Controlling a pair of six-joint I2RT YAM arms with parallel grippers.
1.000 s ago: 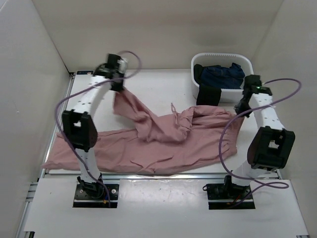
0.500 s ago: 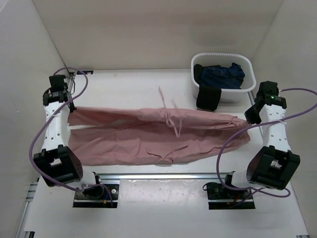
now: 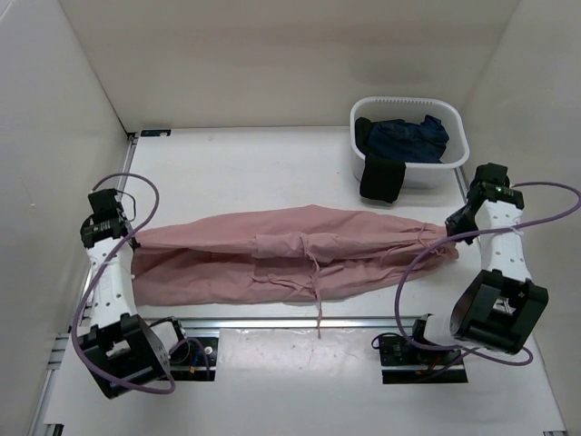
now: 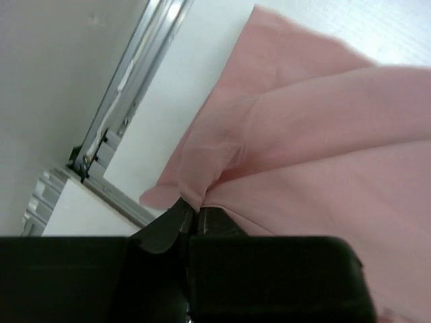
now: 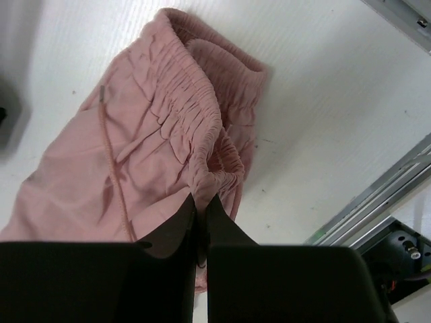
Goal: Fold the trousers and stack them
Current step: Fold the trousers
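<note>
The trousers point(image 3: 290, 254) lay stretched in a long band across the table point(image 3: 254, 173), parallel to its near edge and close to it. One end reached toward the left edge and the waist end toward the right edge, and a drawstring point(image 3: 319, 318) trailed over the near edge about midway. The left pincer point(image 4: 195, 214) was clamped on the left end and the right pincer point(image 5: 201, 202) on the waistband at the right end. Behind the right end, in the far right corner, stood a tub point(image 3: 408, 101) with another garment point(image 3: 408, 138) inside it and a cloth point(image 3: 381, 178) hanging over its near wall.
</note>
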